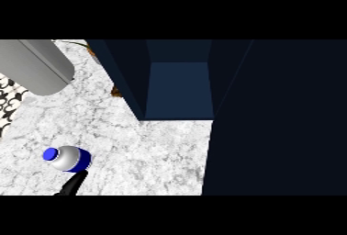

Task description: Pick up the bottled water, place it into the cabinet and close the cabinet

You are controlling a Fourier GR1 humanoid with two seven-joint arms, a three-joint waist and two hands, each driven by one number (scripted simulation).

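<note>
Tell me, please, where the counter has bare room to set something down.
The widest bare marble lies between the bottled water and the open cabinet. It is crowded at the lower left, where a black hand meets the bottle, and near the grey cylinder.

You see a white marbled counter [129,137] filling the lower left. A grey cylinder [37,64] juts in at the upper left, above a strip of black-and-white patterned surface [9,98] along the left edge.
</note>
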